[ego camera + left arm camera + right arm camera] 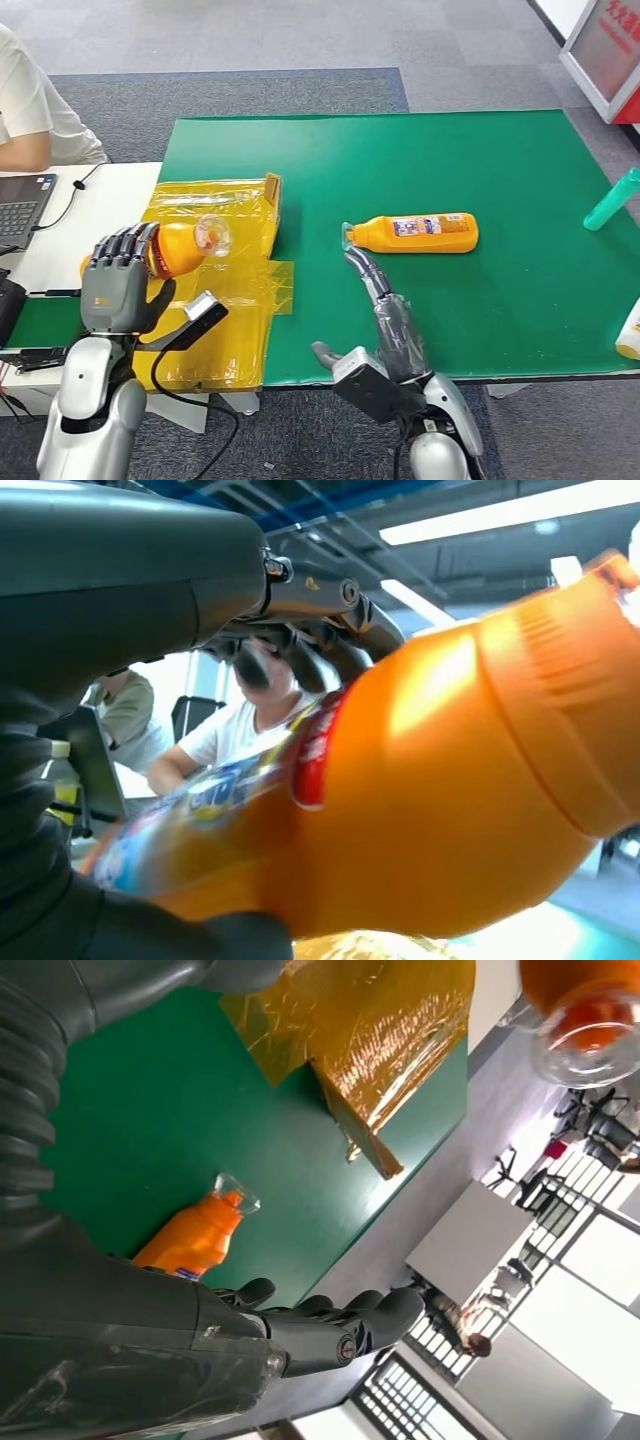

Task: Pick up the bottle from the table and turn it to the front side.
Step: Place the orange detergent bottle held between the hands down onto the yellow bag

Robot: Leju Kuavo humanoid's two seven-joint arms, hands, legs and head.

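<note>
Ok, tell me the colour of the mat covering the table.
Green mat, clearest in the head view.

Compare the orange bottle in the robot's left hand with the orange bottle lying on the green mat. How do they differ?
The held bottle is gripped by the left hand above the yellow plastic sheet; the lying bottle rests flat on the green mat, untouched, with the right hand just short of its cap. The held bottle is tilted; the lying one is level. Both are orange with clear caps.
</note>
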